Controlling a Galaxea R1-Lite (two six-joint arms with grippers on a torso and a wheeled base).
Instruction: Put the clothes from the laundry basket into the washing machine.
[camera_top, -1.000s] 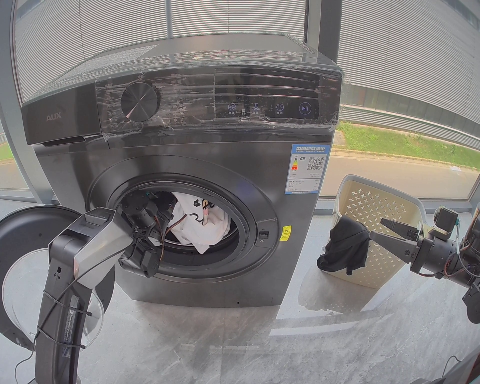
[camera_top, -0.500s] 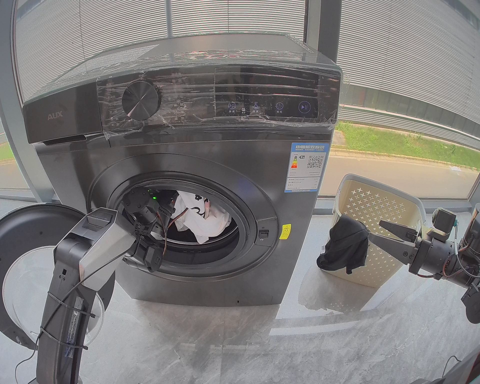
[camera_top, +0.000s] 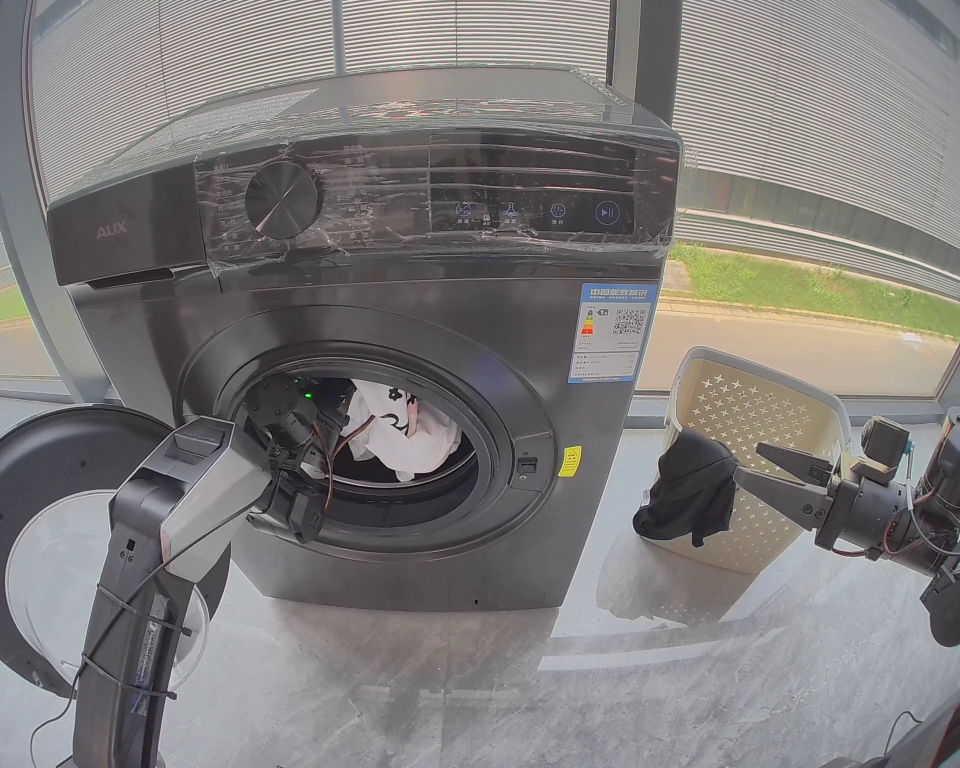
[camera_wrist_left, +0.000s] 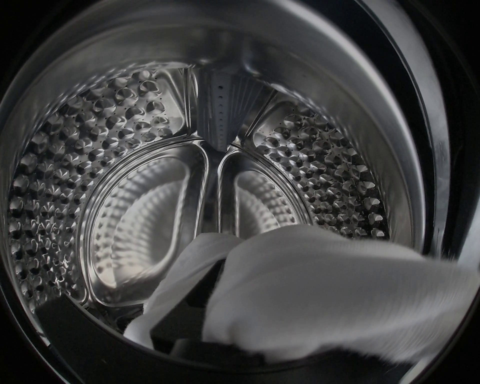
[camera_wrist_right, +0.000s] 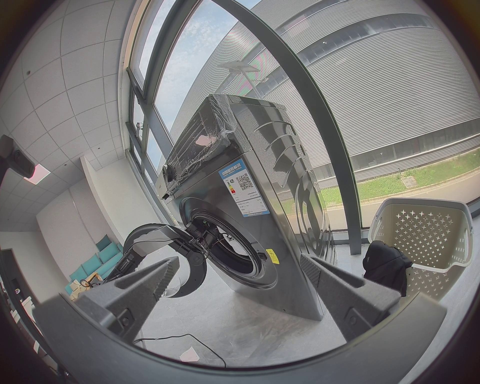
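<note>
I count one washing machine (camera_top: 400, 210) with one round door (camera_top: 55, 450), swung open at 9 o'clock of the drum mouth. There are also two garments, one laundry basket (camera_top: 785, 405) and my two grippers.

My left gripper (camera_top: 330, 432) reaches into the drum mouth from 9 o'clock. The white garment (camera_top: 405, 435) lies bunched just beside it, in the middle of the opening and a little toward 2 o'clock. In the left wrist view that cloth (camera_wrist_left: 320, 290) drapes across the front of my tool inside the steel drum. It hides the fingers, so I cannot tell whether they are parted or pinched on it.

At 3 o'clock of the machine the basket stands on the floor. The black garment (camera_top: 692, 488) hangs over its rim on the side nearest the machine.

My right gripper (camera_top: 750, 462) hovers at 3 o'clock of that black cloth with its two fingers spread wide and nothing between them. The lower tip is just beside the fabric; whether it touches, I cannot tell.

A second ago the white garment sagged lower, its hem down at the opening's 6 o'clock lip. Now the hem sits higher, and my left wrist is a little deeper in. My right gripper has barely shifted.
</note>
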